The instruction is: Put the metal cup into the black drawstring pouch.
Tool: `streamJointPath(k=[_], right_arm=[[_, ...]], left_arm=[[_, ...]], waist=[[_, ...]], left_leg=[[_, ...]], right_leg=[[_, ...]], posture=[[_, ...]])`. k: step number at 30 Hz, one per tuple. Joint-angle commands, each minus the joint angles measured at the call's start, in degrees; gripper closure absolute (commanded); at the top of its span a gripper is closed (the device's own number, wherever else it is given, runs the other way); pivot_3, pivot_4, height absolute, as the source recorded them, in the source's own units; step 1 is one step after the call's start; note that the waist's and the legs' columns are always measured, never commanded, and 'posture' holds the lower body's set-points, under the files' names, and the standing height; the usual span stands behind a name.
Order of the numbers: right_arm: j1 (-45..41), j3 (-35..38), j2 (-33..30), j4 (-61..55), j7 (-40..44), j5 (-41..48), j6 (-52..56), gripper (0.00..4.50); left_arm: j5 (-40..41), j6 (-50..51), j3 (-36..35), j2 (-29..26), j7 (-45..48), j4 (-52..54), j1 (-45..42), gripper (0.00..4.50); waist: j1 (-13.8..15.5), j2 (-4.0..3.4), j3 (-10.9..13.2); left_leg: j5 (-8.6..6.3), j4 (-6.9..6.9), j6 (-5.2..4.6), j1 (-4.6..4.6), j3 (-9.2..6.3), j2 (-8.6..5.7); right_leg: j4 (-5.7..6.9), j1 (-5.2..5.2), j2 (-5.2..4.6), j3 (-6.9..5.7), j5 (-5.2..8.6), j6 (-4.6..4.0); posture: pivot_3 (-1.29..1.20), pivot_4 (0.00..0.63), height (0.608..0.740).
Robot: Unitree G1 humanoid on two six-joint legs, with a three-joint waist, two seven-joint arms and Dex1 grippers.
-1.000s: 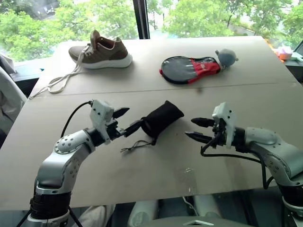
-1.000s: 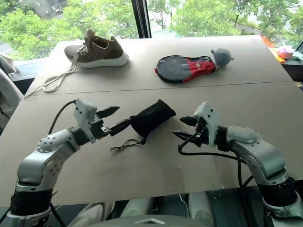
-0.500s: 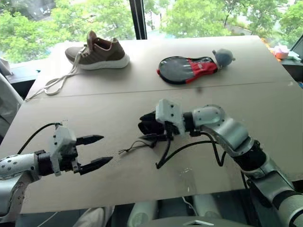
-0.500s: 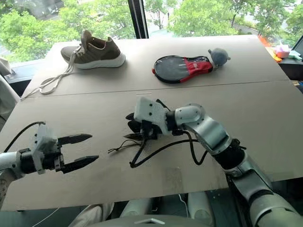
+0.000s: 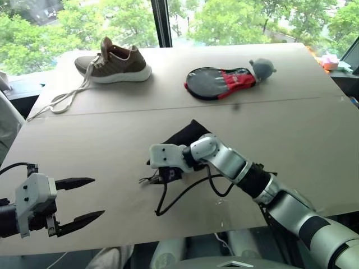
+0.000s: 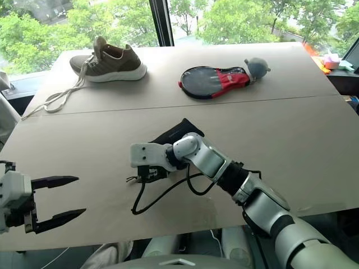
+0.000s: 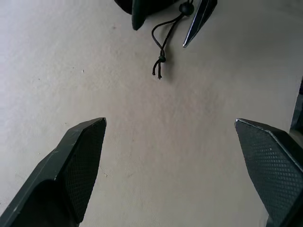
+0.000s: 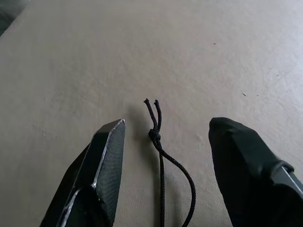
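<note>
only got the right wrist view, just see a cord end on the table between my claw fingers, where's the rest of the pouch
Observer: The black drawstring pouch lies on the table just behind the right claw, its cord trailing out between the open fingers.
Operator: where's my left claw
Observer: The left claw is open over bare table near the left front edge, apart from the pouch.
Operator: anything else on the table
Observer: A brown sneaker and a black-and-red paddle case sit at the far side.
</note>
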State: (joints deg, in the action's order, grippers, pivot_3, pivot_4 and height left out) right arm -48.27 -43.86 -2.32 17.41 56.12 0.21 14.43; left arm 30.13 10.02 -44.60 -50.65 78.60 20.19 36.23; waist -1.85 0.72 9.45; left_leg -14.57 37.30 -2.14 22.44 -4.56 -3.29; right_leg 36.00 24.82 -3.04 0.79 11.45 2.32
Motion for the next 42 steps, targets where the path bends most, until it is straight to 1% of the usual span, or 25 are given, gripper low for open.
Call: streamJointPath(k=[1,5,9,11,14,15,16,18,19,25,29,32,34,36,38,39,42], right_arm=[[-1.08,-1.13,2.17,3.61,1.41,-2.91,-4.79,1.67],[-1.2,-1.52,3.76,7.79,2.2,-5.5,-7.95,1.67],[-2.29,-1.11,5.24,10.9,1.1,-8.39,-9.21,1.67],[-2.45,-0.82,6.0,11.96,1.35,-8.98,-7.65,1.67],[-2.75,-3.04,5.06,11.14,5.19,-10.92,-1.75,2.52],[-2.94,-4.3,4.15,10.22,7.1,-11.9,-0.14,3.02],[-3.03,-5.03,3.58,9.51,8.31,-12.56,0.9,3.31],[-2.98,-5.56,3.02,8.08,9.69,-13.05,3.27,4.26],[-2.84,-5.31,3.06,7.43,9.88,-12.88,4.57,4.39],[-3.25,-2.53,3.72,5.54,8.09,-12.45,6.72,4.39],[-2.23,4.82,5.42,1.55,5.74,-7.3,9.22,4.39],[-0.56,10.31,4.77,-5.48,7.42,-1.56,13.87,4.39],[0.06,14.5,4.21,-10.87,8.43,3.21,19.06,4.39],[-0.33,20.37,4.47,-15.89,8.05,9.23,26.14,4.39],[-1.41,26.85,5.67,-19.13,5.66,15.11,32.45,4.39],[-1.98,29.34,6.1,-20.01,4.49,17.34,34.84,4.39],[-3.87,40.75,7.18,-22.39,1.21,27.33,39.66,4.39]], left_arm=[[1.56,1.45,-3.68,1.84,-0.29,4.49,3.18,0.03],[1.42,2.19,-5.08,3.97,-2.22,6.6,4.95,0.03],[1.34,2.94,-5.77,4.63,-3.77,7.17,5.14,0.03],[1.38,3.14,-5.97,4.59,-3.96,6.93,4.98,0.03],[1.53,3.48,-6.41,3.98,-4.32,5.53,3.89,0.0],[1.6,3.58,-6.46,3.69,-4.41,4.97,3.34,0.0],[1.63,3.64,-6.47,3.52,-4.43,4.62,2.98,0.0],[1.71,3.87,-6.48,3.27,-4.32,4.12,2.3,0.0],[1.79,4.01,-6.47,3.15,-4.31,3.96,2.0,0.0],[1.69,4.46,-5.24,1.71,-4.01,2.09,-0.59,0.0],[1.15,4.56,-3.32,1.5,-4.08,1.56,-2.19,0.0],[0.95,4.44,-2.18,1.4,-4.0,1.01,-3.11,0.0],[0.91,4.42,-1.37,1.23,-4.2,0.56,-3.98,0.0],[0.58,4.26,-0.32,1.13,-4.25,-0.1,-5.04,0.0],[0.54,4.19,0.72,1.08,-4.37,-0.49,-6.08,0.0],[0.62,4.16,1.19,1.08,-4.47,-0.71,-6.65,0.0],[2.34,5.34,5.56,2.69,-6.65,1.08,-9.9,0.0]], waist=[[-0.41,-0.01,0.01],[-0.54,-0.02,0.01],[-0.66,-0.01,0.01],[-0.71,-0.01,0.01],[-0.67,-0.02,0.0],[-0.66,-0.02,0.0],[-0.61,-0.03,0.0],[-0.5,-0.04,-0.03],[-0.45,-0.05,-0.04],[-0.36,-0.04,-0.05],[-0.38,-0.03,-0.05],[-0.52,-0.02,-0.04],[-0.57,-0.03,-0.03],[-0.61,-0.03,-0.03],[-0.52,-0.02,-0.02],[-0.52,-0.03,-0.02],[-0.3,-0.07,0.01]], left_leg=[[0.0,0.0,0.0,-0.02,0.04,-0.01],[0.01,0.0,0.03,-0.03,0.0,0.0],[0.06,-0.2,0.11,-0.36,0.03,0.07],[0.05,-0.27,0.1,-0.44,0.06,0.13],[0.06,-0.34,0.1,-0.57,0.07,0.21],[0.06,-0.35,0.11,-0.62,0.06,0.22],[0.06,-0.35,0.11,-0.64,0.06,0.22],[0.07,-0.34,0.12,-0.67,0.03,0.22],[0.07,-0.33,0.12,-0.67,0.03,0.22],[0.08,-0.3,0.15,-0.65,0.03,0.16],[0.08,-0.31,0.2,-0.63,-0.01,0.16],[0.12,-0.32,0.28,-0.57,-0.02,0.17],[0.11,-0.33,0.28,-0.57,-0.02,0.19],[0.07,-0.39,0.23,-0.57,-0.03,0.21],[0.06,-0.42,0.21,-0.51,-0.04,0.21],[0.05,-0.42,0.21,-0.53,-0.06,0.21],[0.04,-0.45,0.2,-0.54,-0.06,0.21]], right_leg=[[0.0,-0.01,0.0,0.04,0.0,0.0],[0.02,0.0,0.04,0.01,0.0,0.0],[0.06,-0.15,0.13,0.08,0.0,-0.05],[0.1,-0.15,0.2,0.12,-0.02,-0.12],[0.24,-0.16,0.28,0.13,-0.02,-0.28],[0.35,-0.15,0.29,0.12,0.01,-0.34],[0.39,-0.15,0.29,0.12,0.02,-0.36],[0.49,-0.15,0.29,0.08,0.05,-0.41],[0.5,-0.16,0.28,0.08,0.05,-0.41],[0.49,-0.18,0.25,0.08,0.05,-0.39],[0.49,-0.16,0.25,0.04,0.05,-0.4],[0.48,-0.12,0.23,0.05,0.05,-0.4],[0.46,-0.11,0.24,0.05,0.05,-0.4],[0.45,-0.08,0.24,0.06,0.04,-0.4],[0.43,-0.08,0.23,0.05,0.04,-0.41],[0.43,-0.06,0.24,0.04,0.04,-0.41],[0.4,-0.08,0.21,0.05,0.04,-0.41]], posture=[[0.0,0.15,0.74],[0.0,0.15,0.74],[0.0,0.15,0.74],[0.0,0.15,0.74],[0.0,0.15,0.74],[0.0,0.15,0.74],[0.0,0.15,0.74],[0.0,0.15,0.74],[0.0,0.15,0.74],[0.0,0.15,0.74],[0.0,0.15,0.74],[0.0,0.15,0.74],[0.0,0.15,0.74],[0.0,0.15,0.74],[0.0,0.15,0.74],[0.0,0.15,0.74],[0.0,0.15,0.74]])
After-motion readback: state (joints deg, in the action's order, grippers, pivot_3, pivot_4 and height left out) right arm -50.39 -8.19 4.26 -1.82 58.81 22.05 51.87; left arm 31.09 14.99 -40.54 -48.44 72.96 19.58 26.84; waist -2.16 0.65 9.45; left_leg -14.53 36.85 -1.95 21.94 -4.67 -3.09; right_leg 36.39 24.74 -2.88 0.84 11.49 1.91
